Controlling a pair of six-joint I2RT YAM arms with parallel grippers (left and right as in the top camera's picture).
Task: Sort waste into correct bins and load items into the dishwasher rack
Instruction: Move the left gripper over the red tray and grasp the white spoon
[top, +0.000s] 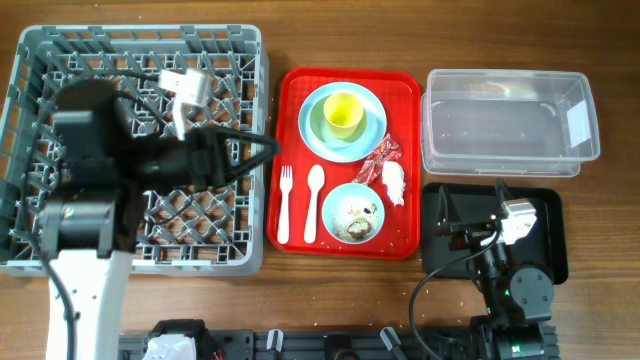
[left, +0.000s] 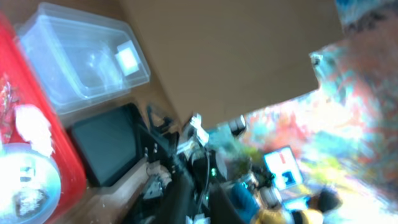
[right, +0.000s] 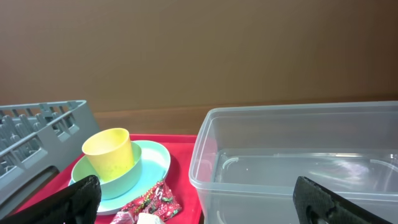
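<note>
Waste lies on the red tray (top: 400, 95) between my arms: snack wrapper (top: 381, 156) and tissue (top: 394, 182) beside the scrap-filled small blue bowl (top: 352, 213), stacked dishes (top: 343, 120) alongside. Both bins sit to the right, so my right tool (right: 202, 202) waits there with its fingers (right: 84, 199) spread wide, over the black tray (top: 550, 215) and facing the clear tub (top: 500, 125). My left tool (top: 185, 98) hovers above the dishwasher rack (top: 140, 38); I cannot tell its grip.

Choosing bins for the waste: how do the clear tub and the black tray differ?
The clear tub is see-through; the black tray is opaque. The tub is deep-walled, the tray shallow. Both are rectangular and sit beside the red tray.
</note>
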